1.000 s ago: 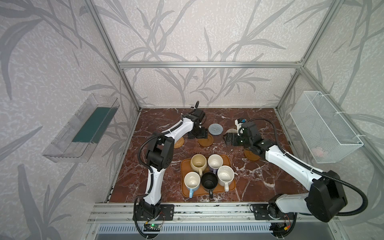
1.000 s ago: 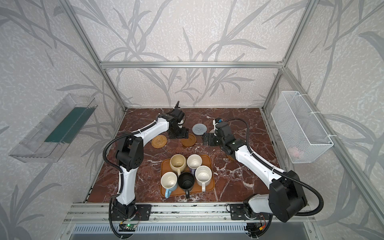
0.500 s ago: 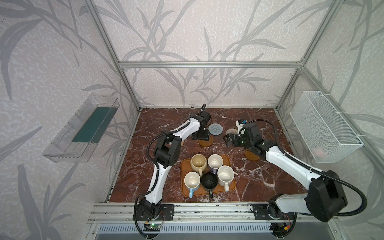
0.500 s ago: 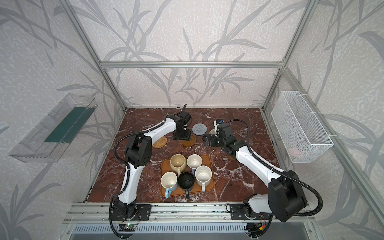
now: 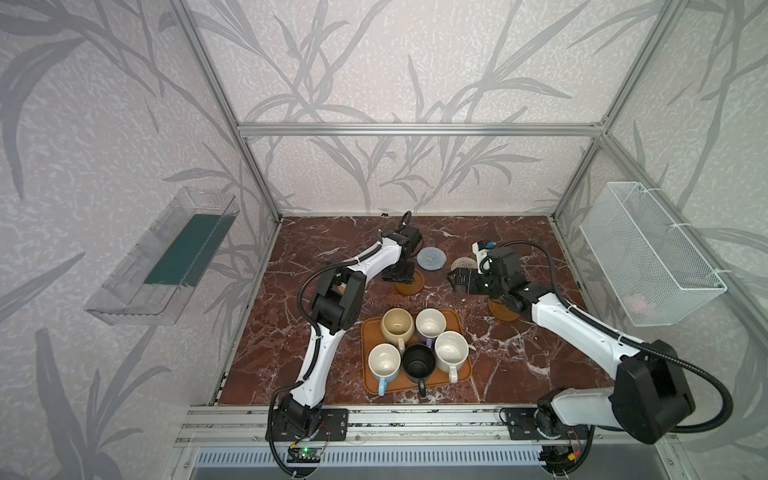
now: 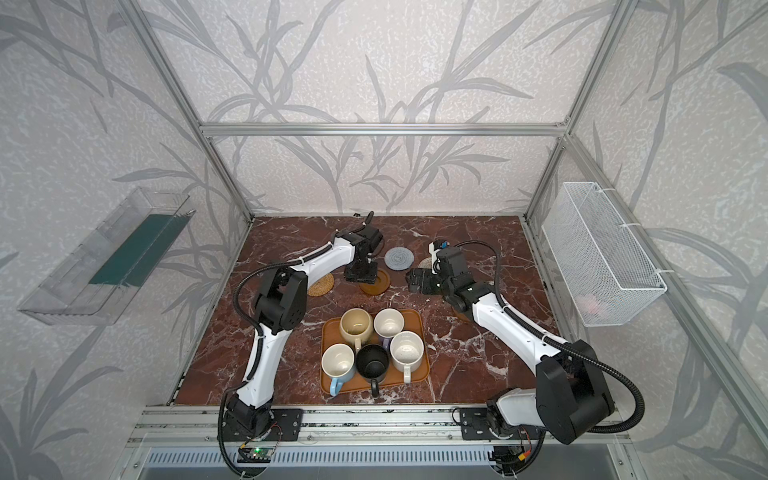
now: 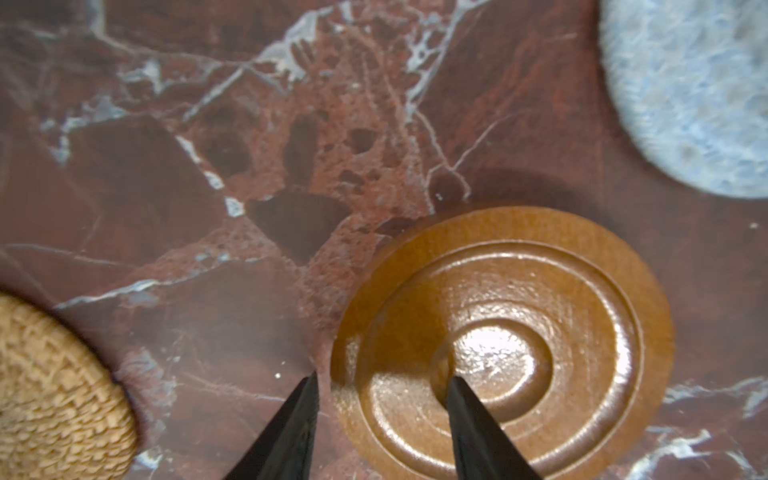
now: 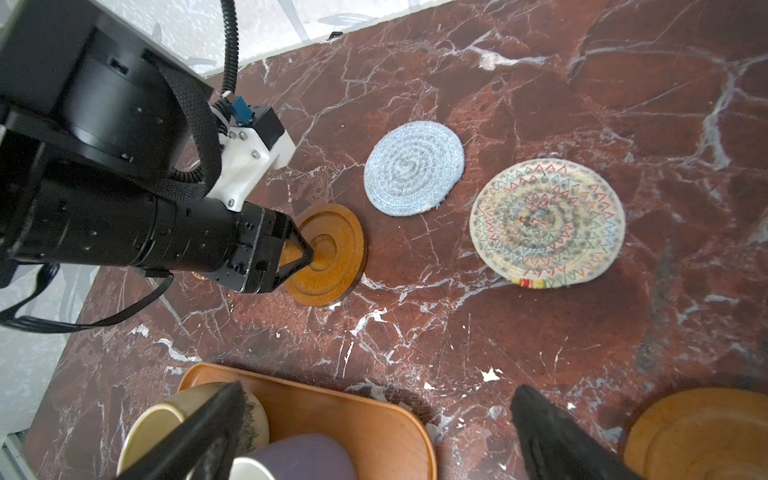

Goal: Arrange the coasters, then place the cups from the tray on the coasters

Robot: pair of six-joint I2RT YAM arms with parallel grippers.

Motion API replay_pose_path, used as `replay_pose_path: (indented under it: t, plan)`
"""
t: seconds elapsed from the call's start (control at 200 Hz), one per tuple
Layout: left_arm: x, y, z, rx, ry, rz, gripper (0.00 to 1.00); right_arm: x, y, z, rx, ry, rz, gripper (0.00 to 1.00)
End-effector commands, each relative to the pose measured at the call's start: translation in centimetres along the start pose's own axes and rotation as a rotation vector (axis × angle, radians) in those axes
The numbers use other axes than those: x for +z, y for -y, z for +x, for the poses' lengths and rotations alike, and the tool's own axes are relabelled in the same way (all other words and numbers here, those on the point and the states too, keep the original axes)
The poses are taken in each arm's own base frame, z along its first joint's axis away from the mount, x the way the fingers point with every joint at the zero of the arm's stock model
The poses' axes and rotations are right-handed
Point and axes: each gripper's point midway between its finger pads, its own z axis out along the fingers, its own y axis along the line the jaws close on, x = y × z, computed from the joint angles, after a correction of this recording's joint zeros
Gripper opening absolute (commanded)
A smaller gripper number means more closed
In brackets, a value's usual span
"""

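While the cups (image 5: 451,351) wait on the tray (image 5: 453,316), we are at the coaster-arranging step.
Our left gripper (image 7: 382,378) stands half-open astride the brown coaster's (image 7: 540,332) rim, one of its fingers (image 7: 291,428) on the tabletop (image 7: 208,124), one at the disc's centre. We judge the next move to be a low pinch, then a slide. The right gripper (image 8: 378,386) hangs wide and empty. Only the left wrist view shows that straddle. Only the right wrist view shows the cream coaster (image 8: 546,222) whole.
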Motion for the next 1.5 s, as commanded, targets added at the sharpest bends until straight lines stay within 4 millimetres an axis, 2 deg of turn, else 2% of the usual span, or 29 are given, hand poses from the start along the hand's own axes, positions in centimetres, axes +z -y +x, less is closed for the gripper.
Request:
replay_pose_path:
  t: [0.0,0.3,0.58,0.835,1.2,1.495]
  plan:
    - [-0.2,-1.5,0.4,-0.01,-0.016,-0.076,0.52,0.0,-0.2,0.1,0.011,-0.001,-0.02,0.99]
    - [-0.5,-3.9,0.4,-0.061,-0.019,-0.109,0.51,-0.7,-0.6,-0.1,0.019,0.019,-0.038,0.99]
    - [-0.4,-6.9,-0.6,-0.108,-0.007,-0.143,0.49,-1.2,-0.6,-0.5,0.029,0.05,-0.041,0.99]
    - [-0.7,-6.9,-0.1,-0.105,0.002,-0.123,0.5,-0.6,-0.6,-0.1,0.026,0.008,-0.036,0.99]
    - [-2.2,-6.8,0.1,-0.116,0.01,-0.1,0.49,0.4,-1.2,0.4,0.043,-0.042,-0.051,0.99]
    - [-2.2,-7.7,1.3,-0.123,-0.011,-0.133,0.49,0.7,-2.6,0.5,0.005,-0.047,-0.055,0.99]
